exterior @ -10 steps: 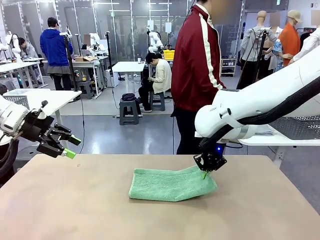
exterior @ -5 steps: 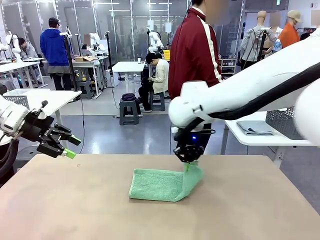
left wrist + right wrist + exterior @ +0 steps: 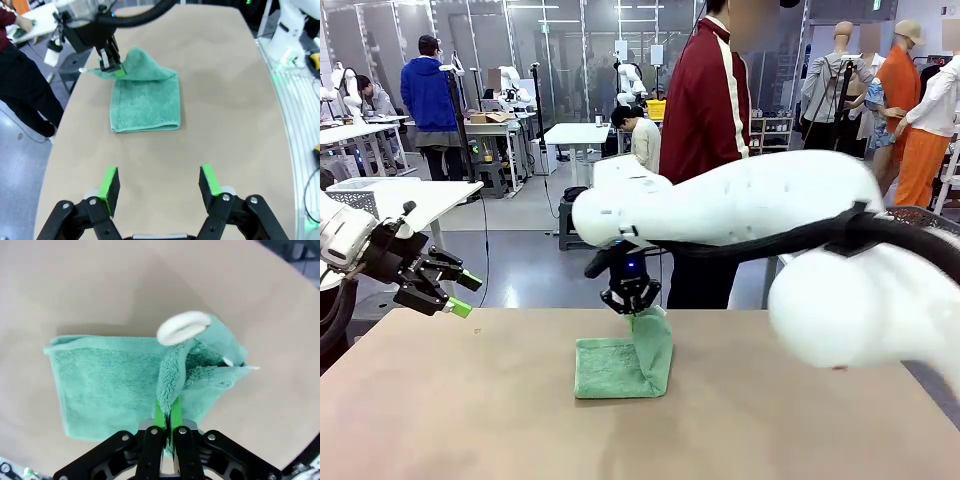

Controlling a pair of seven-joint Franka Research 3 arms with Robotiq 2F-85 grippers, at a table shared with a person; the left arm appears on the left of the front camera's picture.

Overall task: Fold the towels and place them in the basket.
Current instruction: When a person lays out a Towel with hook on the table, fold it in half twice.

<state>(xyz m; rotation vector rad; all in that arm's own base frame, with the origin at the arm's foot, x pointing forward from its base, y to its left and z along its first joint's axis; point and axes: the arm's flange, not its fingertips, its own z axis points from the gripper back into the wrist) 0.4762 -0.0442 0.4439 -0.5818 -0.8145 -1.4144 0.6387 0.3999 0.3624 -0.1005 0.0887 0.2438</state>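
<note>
A mint green towel (image 3: pixel 610 368) lies mid-table, its right end lifted up and over toward the left. My right gripper (image 3: pixel 632 306) hangs just above the towel's far edge and is shut on that lifted end. In the right wrist view the green fingers (image 3: pixel 159 416) pinch the cloth of the towel (image 3: pixel 107 382), and the white corner loop (image 3: pixel 184 327) stands above them. From the left wrist the towel (image 3: pixel 145 102) lies ahead with the right gripper (image 3: pixel 111 67) at its far left corner. My left gripper (image 3: pixel 458 293) hovers open at the table's left edge, holding nothing; its pads (image 3: pixel 109 182) are wide apart. The basket is partly in view behind my right arm.
A person in a red jacket (image 3: pixel 705 100) stands at the table's far side. My right arm (image 3: pixel 750 205) stretches across the table from the right, low and bulky. Bare tabletop (image 3: pixel 470 410) lies in front and to the left of the towel.
My right gripper has carried the towel's right end leftward across the table, folding it over the rest. The person has stepped slightly left. My left arm has stayed still.
</note>
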